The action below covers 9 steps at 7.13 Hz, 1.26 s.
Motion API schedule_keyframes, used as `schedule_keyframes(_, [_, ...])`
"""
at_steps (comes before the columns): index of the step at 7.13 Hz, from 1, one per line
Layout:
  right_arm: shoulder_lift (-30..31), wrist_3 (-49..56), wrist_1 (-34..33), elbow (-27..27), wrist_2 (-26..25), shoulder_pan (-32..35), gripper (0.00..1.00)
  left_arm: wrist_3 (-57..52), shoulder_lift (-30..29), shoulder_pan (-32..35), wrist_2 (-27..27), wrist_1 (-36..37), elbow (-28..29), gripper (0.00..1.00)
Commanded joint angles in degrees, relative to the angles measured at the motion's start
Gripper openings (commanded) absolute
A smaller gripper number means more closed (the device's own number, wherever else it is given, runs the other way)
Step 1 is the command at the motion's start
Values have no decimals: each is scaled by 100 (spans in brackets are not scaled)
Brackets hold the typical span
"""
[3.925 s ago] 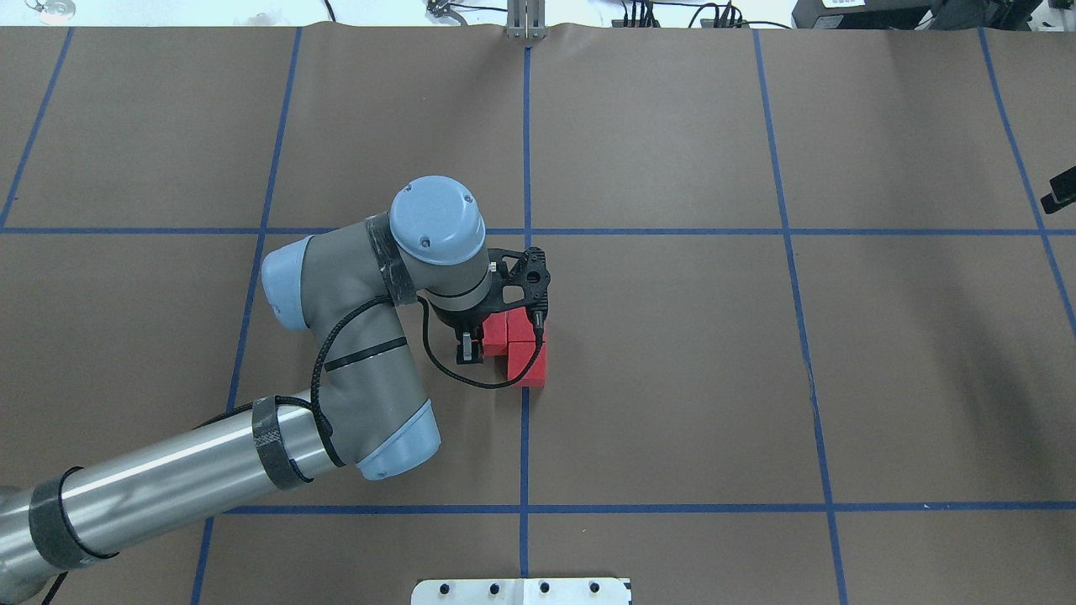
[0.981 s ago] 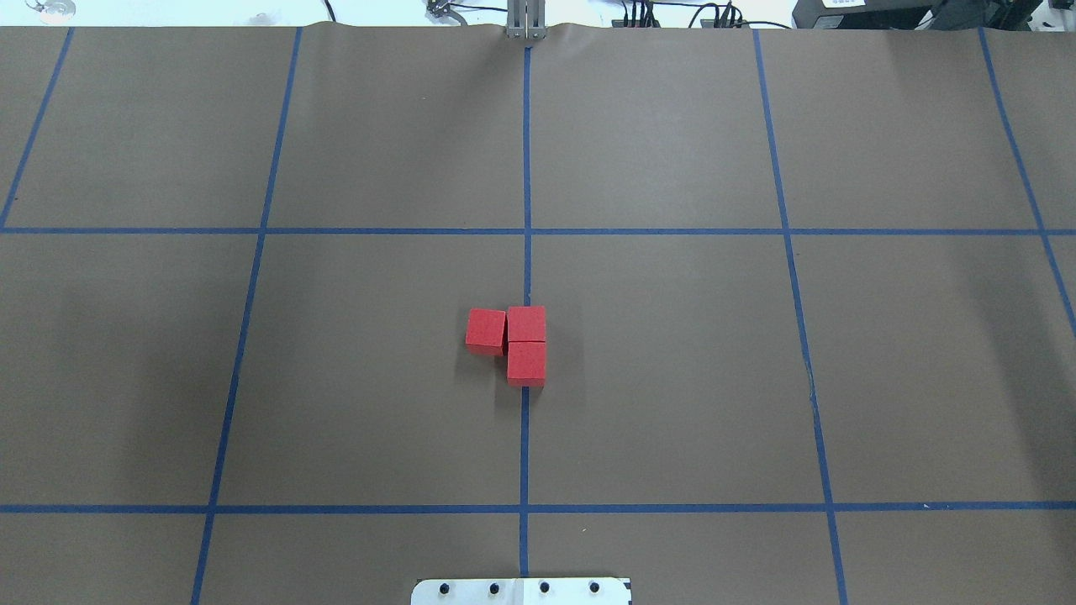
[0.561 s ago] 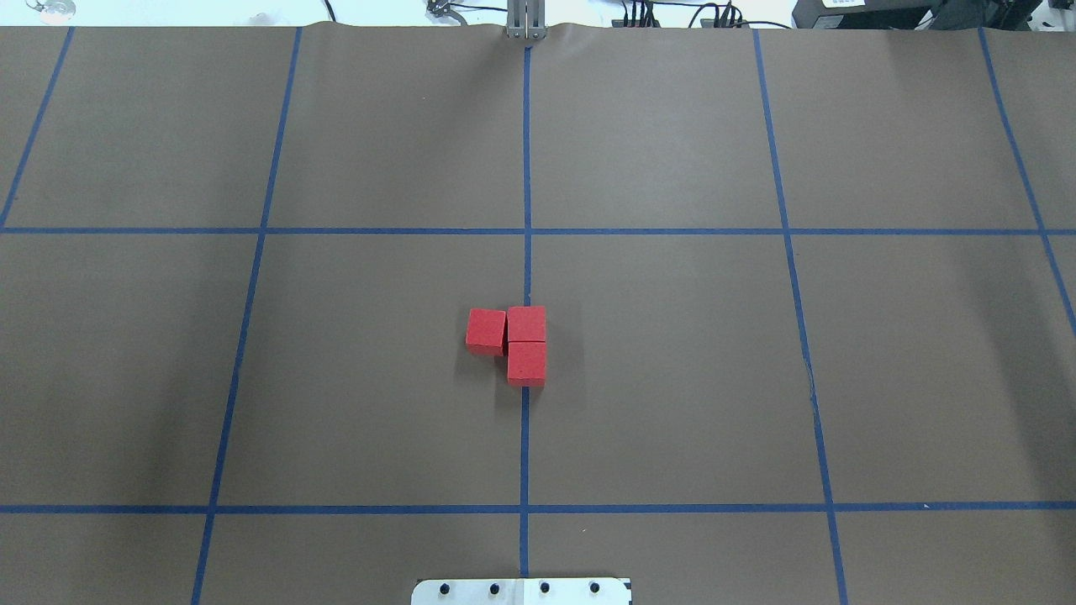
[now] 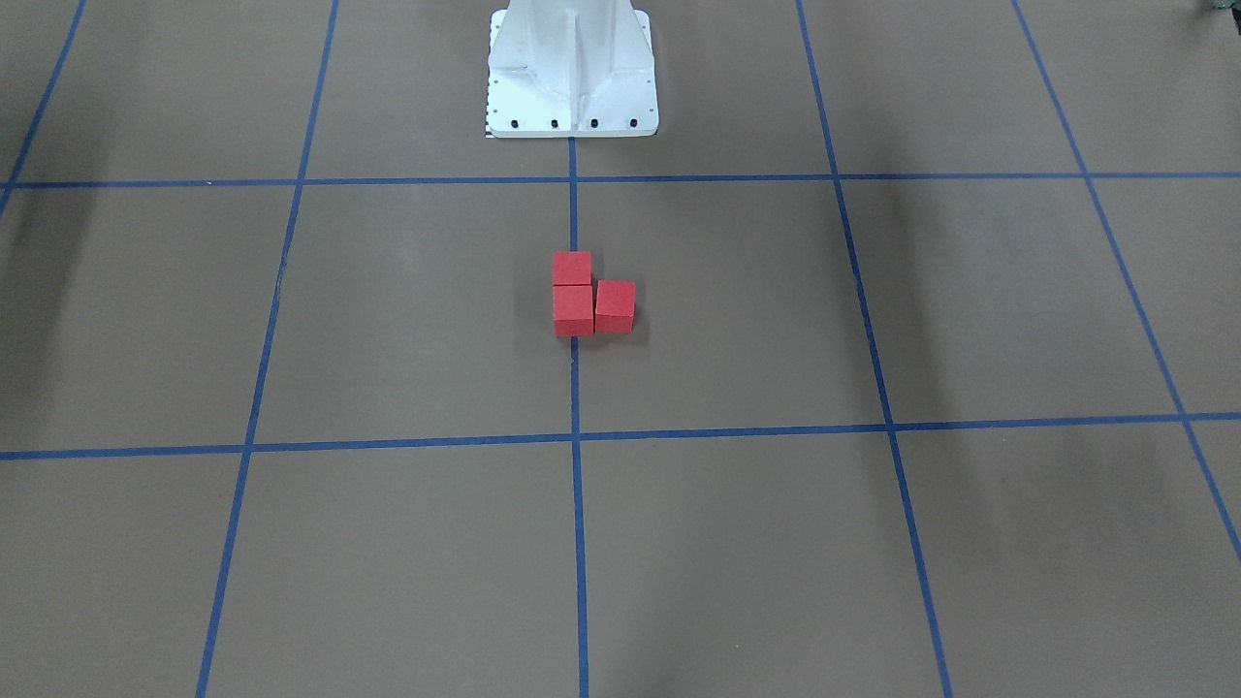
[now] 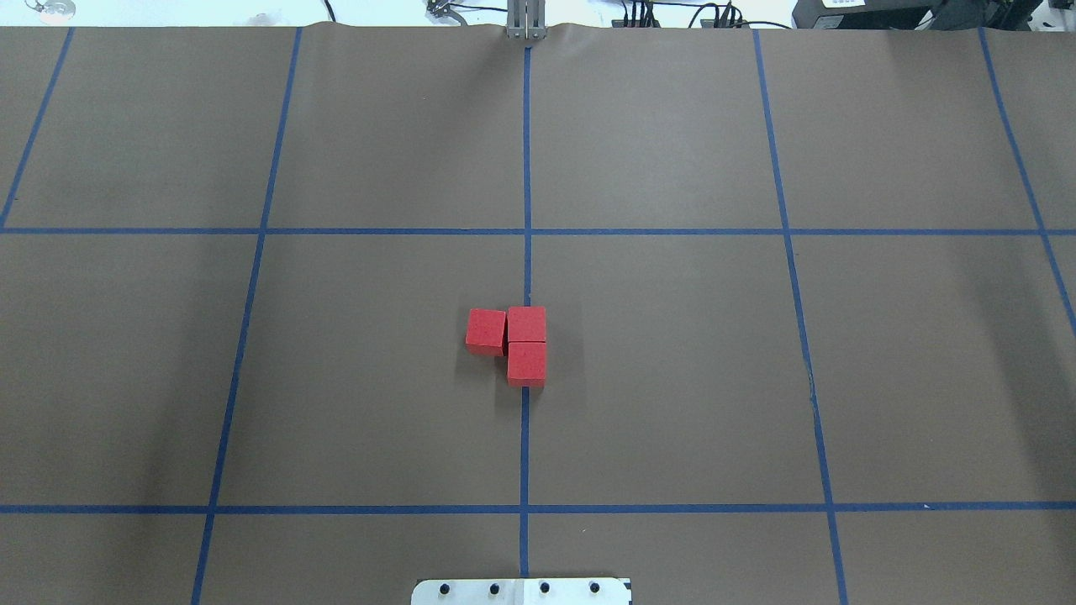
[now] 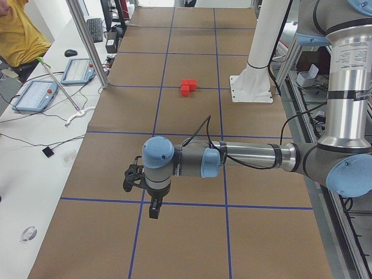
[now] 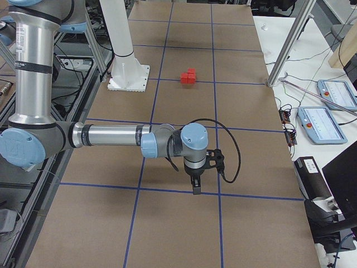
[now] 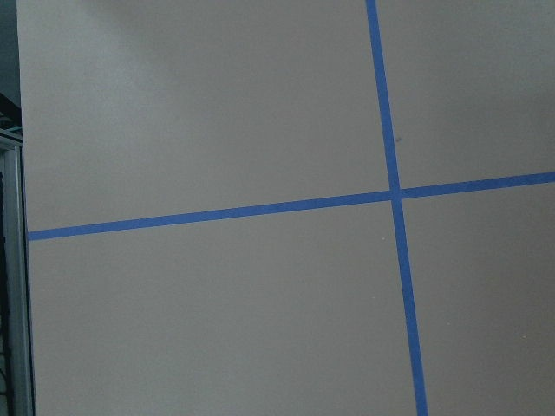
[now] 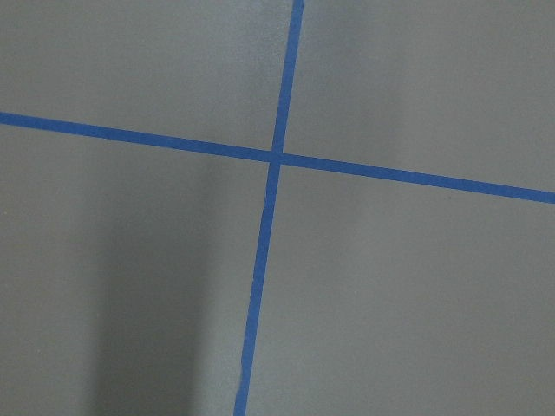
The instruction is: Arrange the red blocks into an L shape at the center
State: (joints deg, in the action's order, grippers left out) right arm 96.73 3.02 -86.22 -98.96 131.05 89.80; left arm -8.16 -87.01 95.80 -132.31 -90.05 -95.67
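Note:
Three red blocks (image 5: 526,323) lie together at the center (image 5: 525,412), on the vertical blue tape line. Two of them sit in a column on the line (image 4: 573,308), and the third (image 5: 486,330) touches the far one's side, slightly skewed, so the group reads as an L. No gripper is near them. My left gripper (image 6: 152,206) hangs over the table's left end, far from the blocks. My right gripper (image 7: 195,187) hangs over the right end. Each shows only in a side view, so I cannot tell whether it is open or shut. Both wrist views show bare table and tape, the left one also the table's edge and a metal rail.
The white robot base plate (image 4: 572,78) stands in front of the blocks. An aluminium post (image 6: 87,40) and a side table with tablets (image 6: 35,96) run along the far edge. A person in a yellow top (image 6: 17,29) sits there.
The left arm, which stood over the blocks 3.9 s ago, has pulled out of the overhead view. The blocks have kept still over the last second.

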Motion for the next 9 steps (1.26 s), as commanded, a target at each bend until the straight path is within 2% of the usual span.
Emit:
schedule_keyframes(1, [3,6,18,17,-44,2,100,-10,193,-140,-93,5,-92,100])
schedule_keyframes(9, [3,-248,9,35,-9,2,100,-10,308,-149,-190,-13,-136,100])
